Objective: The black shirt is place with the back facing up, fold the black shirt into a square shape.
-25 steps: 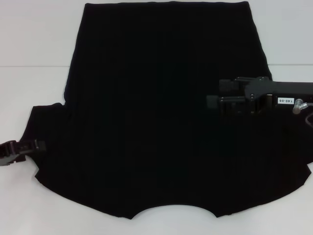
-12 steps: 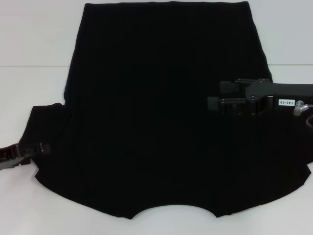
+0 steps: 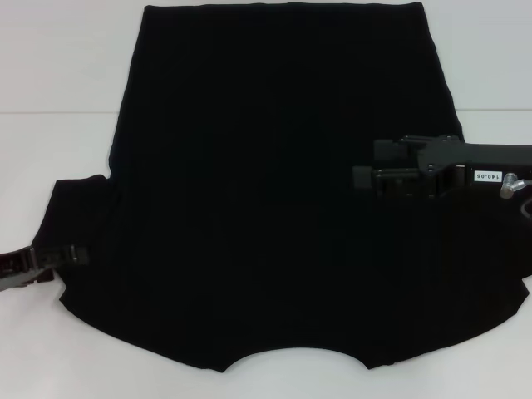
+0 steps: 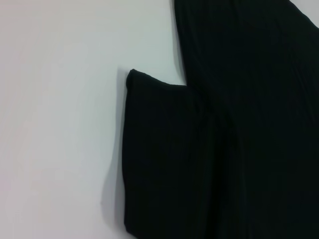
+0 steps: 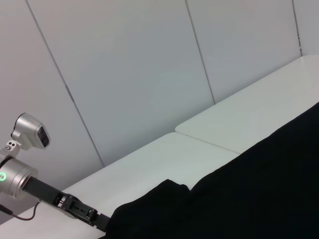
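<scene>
On the counter [image 3: 50, 100] the black shirt [image 3: 274, 208] looks limp; we'd pinch its sleeve hem, where the left tool [image 3: 73, 253] sits, its opening hidden from us, as is the right tool [image 3: 363, 170]'s.

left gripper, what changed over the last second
The left gripper slid inward along the table onto the edge of the left sleeve, sitting slightly lower than before. The right gripper stayed still over the shirt. The shirt's outline looks unchanged, flat on the table.

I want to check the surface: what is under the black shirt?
The black shirt lies spread on a white table, which shows around its edges. Whatever is directly beneath the fabric is covered.
</scene>
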